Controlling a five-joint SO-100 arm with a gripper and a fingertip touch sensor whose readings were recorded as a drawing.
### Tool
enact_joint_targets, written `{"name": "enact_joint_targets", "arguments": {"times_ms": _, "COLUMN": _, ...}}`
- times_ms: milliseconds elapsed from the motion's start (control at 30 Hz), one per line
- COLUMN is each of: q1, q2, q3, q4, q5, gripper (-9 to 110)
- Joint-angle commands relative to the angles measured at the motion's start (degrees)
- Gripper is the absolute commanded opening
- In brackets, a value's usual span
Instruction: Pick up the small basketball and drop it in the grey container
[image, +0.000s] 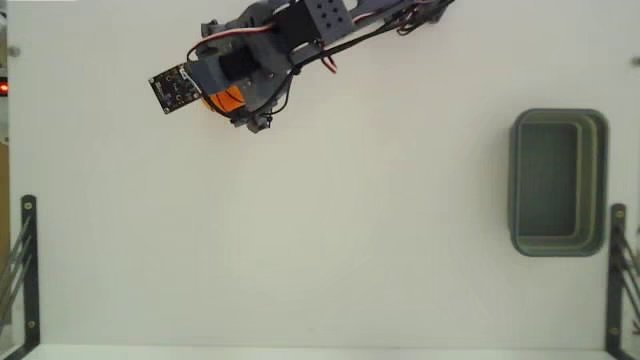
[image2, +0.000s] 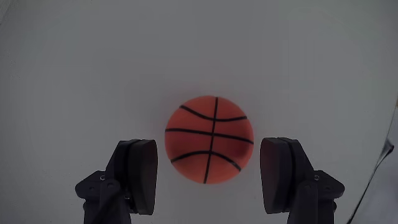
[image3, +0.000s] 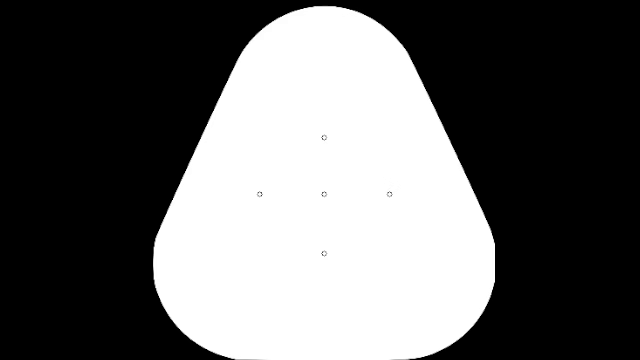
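White, matte and unmarked, the flat table top (image: 330, 230) fills nearly all of the fixed view, and we see it again as a pale grey ground in the wrist view. Dark metal brackets (image: 24, 265) stand at its lower left and lower right edges in the fixed view, and a small red light (image: 3, 88) glows at the far left edge. We find no readable writing anywhere; the small black circuit board (image: 176, 88) on the arm carries marks too fine to make out.

The grey 3D-printed robot arm (image: 300, 30) with black and red cables reaches in from the top of the fixed view. The rectangular grey-green plastic bin (image: 596, 180) with rounded corners and a thick rim sits at the right side, well apart from the arm.

The gripper (image2: 209, 171) is spread wide, its two dark fingers (image2: 142, 174) standing either side of the small orange basketball (image2: 209, 139) with black seam lines, a narrow gap showing on each side. The ball rests on the table at upper left in the fixed view, mostly hidden under the arm.
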Motion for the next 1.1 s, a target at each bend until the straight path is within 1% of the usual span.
{"name": "enact_joint_targets", "arguments": {"times_ms": 0, "q1": 0.7, "q2": 1.6, "q3": -2.1, "q4": -1.4, "q5": 0.3, "gripper": 110}}
{"name": "enact_joint_targets", "arguments": {"times_ms": 1067, "q1": 0.7, "q2": 2.0, "q3": 3.0, "q4": -6.0, "q5": 0.3, "gripper": 110}}
